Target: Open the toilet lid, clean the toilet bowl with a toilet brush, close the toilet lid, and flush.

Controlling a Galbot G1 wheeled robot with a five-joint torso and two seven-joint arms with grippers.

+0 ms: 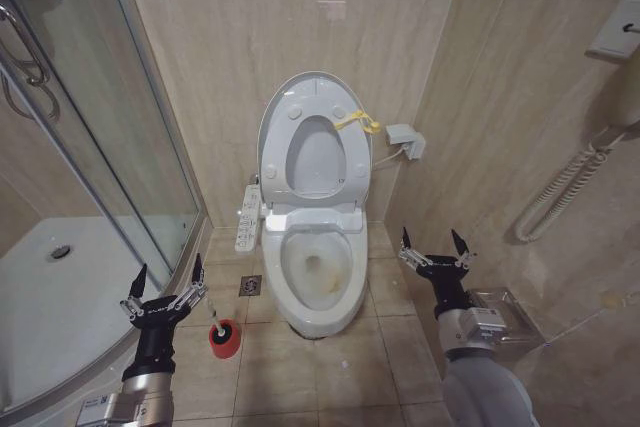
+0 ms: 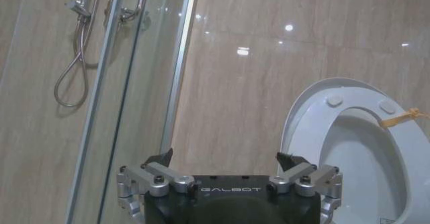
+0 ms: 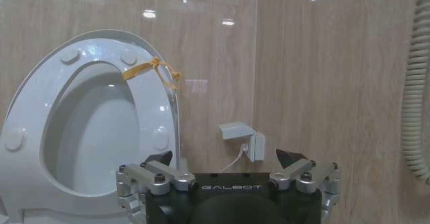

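Observation:
The toilet lid [image 1: 316,159] stands raised against the wall, with the ring seat [image 1: 276,152] up in front of it and a yellow strap [image 1: 357,123] at its edge. Below, the toilet bowl [image 1: 318,267] lies open, yellowish inside. The toilet brush [image 1: 215,323] stands in its red holder [image 1: 226,341] on the floor left of the bowl. My left gripper [image 1: 168,269] hovers open just left of the brush, nothing in it. My right gripper [image 1: 432,239] is open to the right of the bowl. The wrist views show the left gripper [image 2: 225,157], the right gripper [image 3: 225,156] and the raised lid [image 3: 94,128].
A glass shower enclosure [image 1: 130,147] and its white tray [image 1: 60,287] fill the left side. A button control panel [image 1: 249,217] hangs on the bowl's left. A floor drain [image 1: 250,285], a wall socket box [image 1: 405,137], a coiled hose [image 1: 560,192] and a clear box [image 1: 500,312] are nearby.

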